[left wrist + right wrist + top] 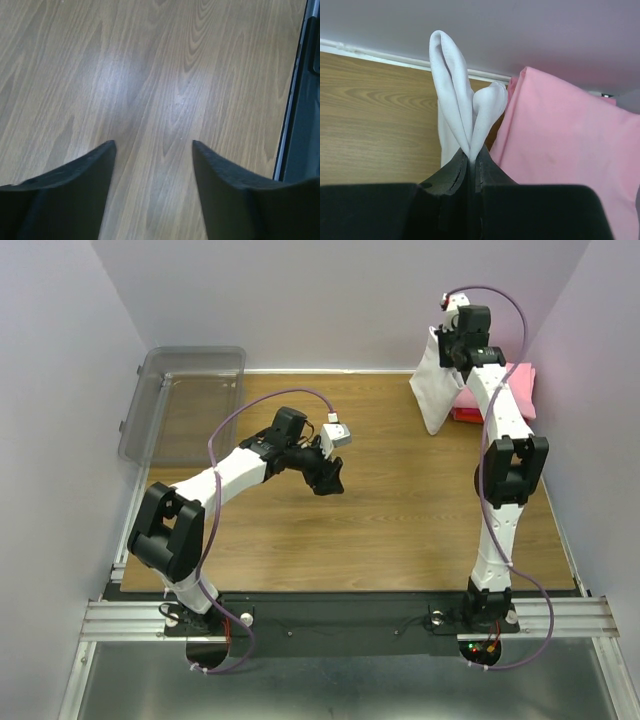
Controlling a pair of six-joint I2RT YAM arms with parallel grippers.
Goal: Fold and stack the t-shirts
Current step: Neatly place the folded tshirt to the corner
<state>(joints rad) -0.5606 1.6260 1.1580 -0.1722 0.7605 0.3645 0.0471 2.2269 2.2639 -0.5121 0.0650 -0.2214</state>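
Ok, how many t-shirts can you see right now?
3: the white t-shirt hangs from the right gripper far right; pink t-shirt lies beside it; red t-shirt peeks from under the pink. More could hide beneath.

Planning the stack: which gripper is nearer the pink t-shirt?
Right. The right gripper, shut on the white t-shirt, is just beside the pink t-shirt; the left gripper hangs open over the table, far off.

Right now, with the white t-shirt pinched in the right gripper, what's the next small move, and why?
Probably shift the right gripper rightward over the pink t-shirt and lower it. It is shut on the white t-shirt, which hangs beside the pink one, not on it. The left gripper is open over the bare table, holding nothing.
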